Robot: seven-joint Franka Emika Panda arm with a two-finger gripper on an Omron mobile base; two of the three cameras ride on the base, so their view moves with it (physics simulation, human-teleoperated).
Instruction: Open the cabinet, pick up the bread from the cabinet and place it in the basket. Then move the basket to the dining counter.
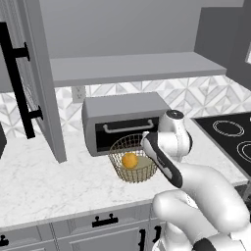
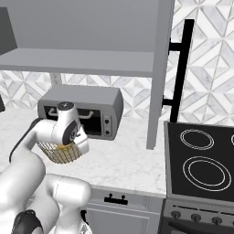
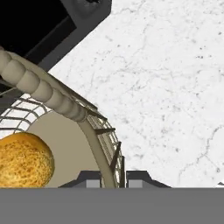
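One bread [image 1: 129, 160], one basket [image 1: 132, 159], one toaster oven [image 1: 126, 121] and one open cabinet [image 1: 132, 68] are visible; the cabinet shows two doors, each with one long black bar handle [image 1: 17, 81], and one plain grey shelf. The stove [image 2: 201, 160] shows three ring burners, one of them cut off, in the right base view.

The bread, a small round golden-orange lump with a pitted, crumb-like surface, lies inside the basket on its solid beige base. The basket stands on the white, grey-veined marble countertop [image 1: 34, 181], just in front of the toaster oven. In the hand view, the basket's thick beaded rim [image 3: 41, 87] curves from upper left down toward the gripper [image 3: 114, 179], and its wire wall runs between the two dark fingertips [image 3: 87, 178]. The fingertips stand close together, one on each side of the wall, the left one inside the basket and the right one outside; whether they press on the wire cannot be told. The bread [image 3: 24, 159] lies to the left of the fingertips, apart from them.

The basket is round, tan-gold wire mesh flaring toward the rim. The toaster oven is a grey box with rounded edges, a dark glass front and a pale bar handle. The wall behind carries a white-and-grey geometric tile pattern.
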